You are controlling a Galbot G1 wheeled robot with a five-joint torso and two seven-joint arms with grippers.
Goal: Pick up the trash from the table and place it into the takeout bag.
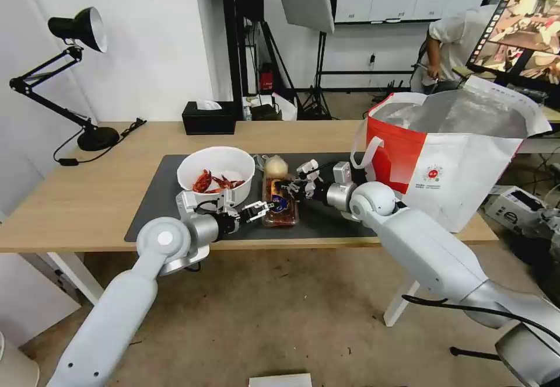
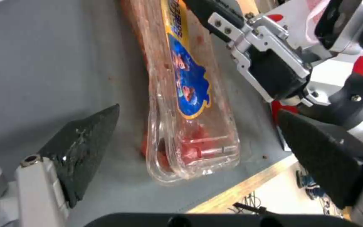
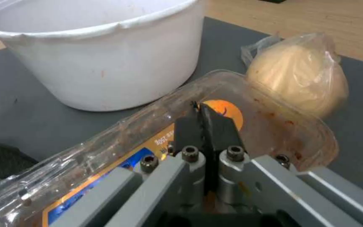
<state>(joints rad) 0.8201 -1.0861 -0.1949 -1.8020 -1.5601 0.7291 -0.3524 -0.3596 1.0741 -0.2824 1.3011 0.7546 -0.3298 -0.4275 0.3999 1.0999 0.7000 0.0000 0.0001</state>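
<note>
- The left gripper (image 1: 263, 206), nearest on its pale grey arm, sits low over the front edge of the large dark grey rectangular mat (image 1: 157, 200); its jaws are spread wide, and its black fingers (image 2: 85, 148) flank the near end of the clear hinged plastic tray with red scraps (image 1: 279, 201) without touching it.
- The right gripper (image 1: 287, 188) reaches in from the other side, jaws pressed together over the tray's top, its dark fingertips (image 3: 204, 126) against the printed label.
- The tray lies on the mat between the white round bowl of red crayfish shells (image 1: 216, 174) and the right arm.
- The beige ball in clear wrap (image 1: 276, 166) rests just beside the tray's far end.
- The white and red takeout bag (image 1: 449, 153) with silver foil lining stands open at the right end of the light-wood table (image 1: 81, 194).
</note>
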